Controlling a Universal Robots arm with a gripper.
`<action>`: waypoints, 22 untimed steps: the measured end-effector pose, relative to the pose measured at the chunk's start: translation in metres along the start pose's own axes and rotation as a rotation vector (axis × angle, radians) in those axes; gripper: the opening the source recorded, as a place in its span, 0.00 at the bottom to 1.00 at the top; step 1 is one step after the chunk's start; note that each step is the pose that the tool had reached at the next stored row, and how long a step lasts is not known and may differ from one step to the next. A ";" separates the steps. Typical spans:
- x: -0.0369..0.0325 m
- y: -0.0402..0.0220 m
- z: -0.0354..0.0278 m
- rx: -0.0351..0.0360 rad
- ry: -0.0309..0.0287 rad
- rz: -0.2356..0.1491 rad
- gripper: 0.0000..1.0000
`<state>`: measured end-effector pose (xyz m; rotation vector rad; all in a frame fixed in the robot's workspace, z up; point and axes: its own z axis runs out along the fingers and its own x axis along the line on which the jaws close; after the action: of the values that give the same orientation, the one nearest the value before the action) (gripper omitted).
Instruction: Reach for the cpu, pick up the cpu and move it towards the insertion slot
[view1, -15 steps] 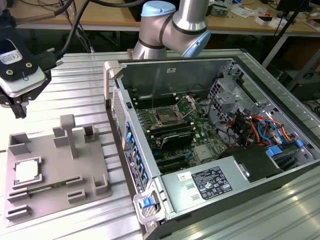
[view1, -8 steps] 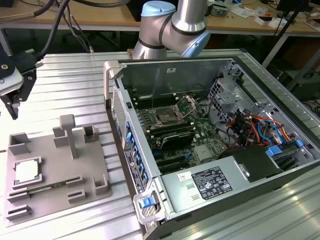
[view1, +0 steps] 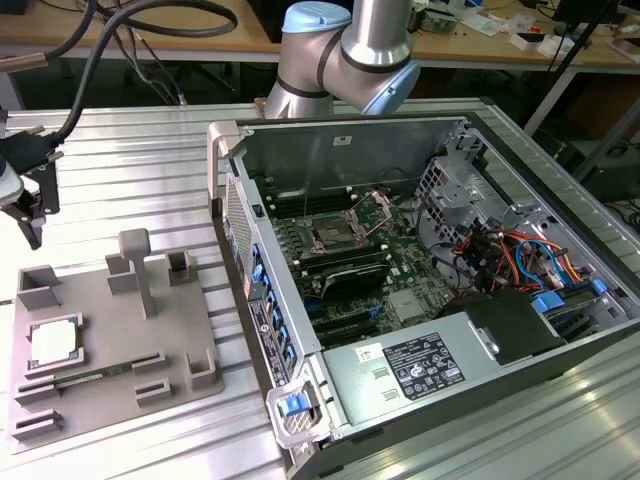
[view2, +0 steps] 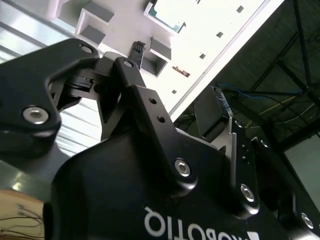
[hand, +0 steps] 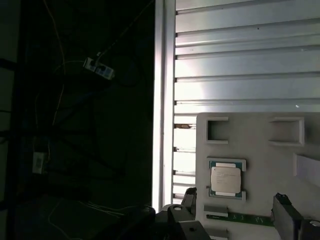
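The cpu (view1: 50, 342) is a thin square chip with a pale metal top. It lies in a square recess of the grey plastic fixture (view1: 150, 330) at the exterior view's left. My gripper (view1: 38, 212) hangs above the fixture's far left edge, apart from the chip. In the first wrist view the cpu (hand: 225, 180) lies flat between and a little beyond the two black fingertips (hand: 189, 198), which stand wide apart with nothing held; the gripper (hand: 236, 205) is open. The insertion slot (view1: 331, 236), a socket with a shiny frame and dark centre, sits on the green board inside the computer case.
The open computer case (view1: 225, 160) stands at the exterior view's right on the ribbed metal table (view1: 150, 150). Upright grey posts (view1: 135, 265) rise from the fixture near the chip. The arm's base (view1: 340, 60) is behind the case. The table edge (hand: 159, 100) drops off beside the fixture.
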<state>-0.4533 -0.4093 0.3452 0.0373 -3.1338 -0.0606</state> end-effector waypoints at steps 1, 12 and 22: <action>0.0012 -0.0007 0.0032 0.0000 0.0026 0.000 0.68; 0.0018 -0.0033 0.0093 -0.0001 0.0054 0.000 0.68; 0.0018 -0.0035 0.0122 -0.0101 0.0052 0.000 0.68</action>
<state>-0.4551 -0.4123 0.3329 0.0372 -3.1282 -0.0762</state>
